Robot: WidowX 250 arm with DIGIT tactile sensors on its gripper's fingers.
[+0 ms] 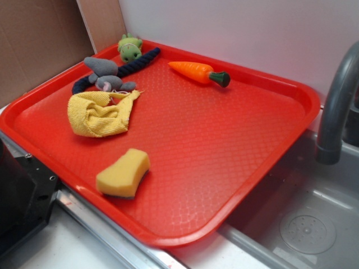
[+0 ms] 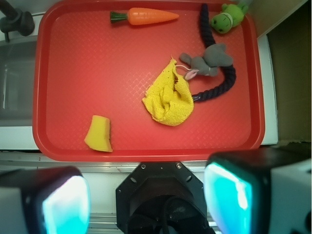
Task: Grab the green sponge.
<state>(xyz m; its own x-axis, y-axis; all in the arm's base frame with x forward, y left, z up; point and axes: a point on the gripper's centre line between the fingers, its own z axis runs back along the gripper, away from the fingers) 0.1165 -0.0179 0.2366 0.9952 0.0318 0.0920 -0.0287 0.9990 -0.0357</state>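
- one green sponge (image 1: 123,173) lies on red tray (image 1: 224,151), near front edge, apart from yellow rag (image 1: 101,114)
- gripper (image 2: 146,197) jaws wide apart, empty

Arm base (image 2: 163,200): black, rounded housing with small silver screws near its top edge.
Fingers (image 2: 229,195): two blocky black pieces at 7 and 5 o'clock, inner faces glowing cyan.
Outer sides: pale grey.
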